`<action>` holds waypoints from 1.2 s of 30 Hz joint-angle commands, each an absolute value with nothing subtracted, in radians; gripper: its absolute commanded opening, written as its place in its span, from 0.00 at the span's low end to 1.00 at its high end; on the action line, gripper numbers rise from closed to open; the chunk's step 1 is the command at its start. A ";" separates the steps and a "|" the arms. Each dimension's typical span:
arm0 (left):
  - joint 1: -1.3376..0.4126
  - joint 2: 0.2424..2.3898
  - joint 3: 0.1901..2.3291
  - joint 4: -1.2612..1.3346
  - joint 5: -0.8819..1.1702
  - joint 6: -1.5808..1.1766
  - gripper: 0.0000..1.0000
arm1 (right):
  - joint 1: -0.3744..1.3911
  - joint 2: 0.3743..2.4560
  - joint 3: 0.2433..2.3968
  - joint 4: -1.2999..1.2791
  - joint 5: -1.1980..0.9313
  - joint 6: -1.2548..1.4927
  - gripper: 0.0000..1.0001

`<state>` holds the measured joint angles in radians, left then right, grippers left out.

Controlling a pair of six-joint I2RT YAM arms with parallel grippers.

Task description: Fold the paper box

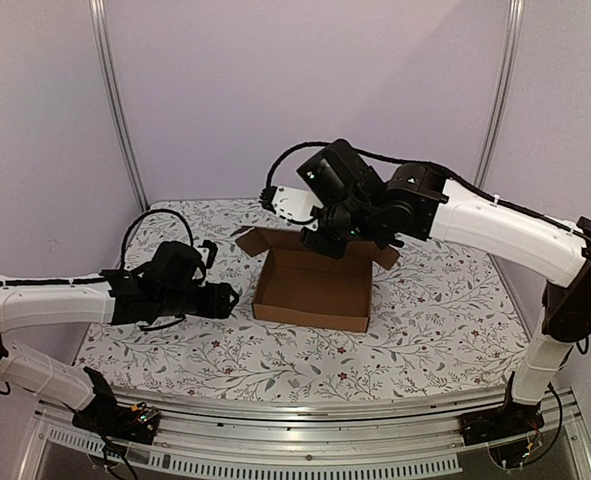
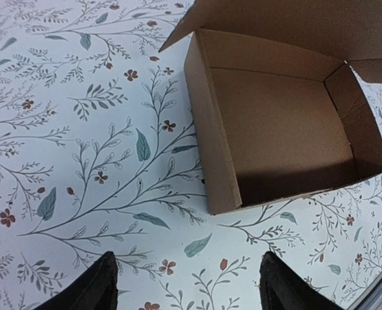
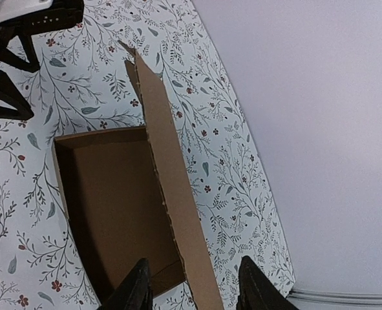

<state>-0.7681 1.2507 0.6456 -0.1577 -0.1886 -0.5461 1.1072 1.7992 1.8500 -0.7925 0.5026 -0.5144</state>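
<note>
Straddling rear flap of paper box, right gripper, seemingly not gripping

Holds left arm low and level, left gripper spread wide; arches right arm high across, right gripper tipped down, jaws standing apart.

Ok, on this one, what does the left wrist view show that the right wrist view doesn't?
Only the left wrist view: the whole inside of the paper box, with all four tray walls up.
Only the right wrist view: the lid flap standing edge-on between the parted fingers of the right end effector, not visibly clamped, plus the back wall.
Both: the brown tray lying open on the floral tablecloth, and the left end effector, open and clear of the box.
</note>
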 commanded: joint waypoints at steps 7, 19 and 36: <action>-0.729 1.273 0.719 -0.077 -0.251 -0.374 0.79 | 1.107 1.530 1.650 -0.771 0.425 -0.401 0.63; -0.708 1.369 0.725 0.148 -0.322 -0.170 1.00 | 0.972 1.172 1.275 -0.688 0.288 -0.216 0.84; -0.587 1.538 0.457 0.980 -0.027 0.088 0.93 | 0.929 0.996 1.047 -0.603 0.173 -0.109 0.89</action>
<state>-0.6250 1.4860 0.5182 0.6586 -0.1181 0.0448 0.9348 1.0260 1.0771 -0.6334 0.2047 -0.1394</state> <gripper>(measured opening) 0.928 0.888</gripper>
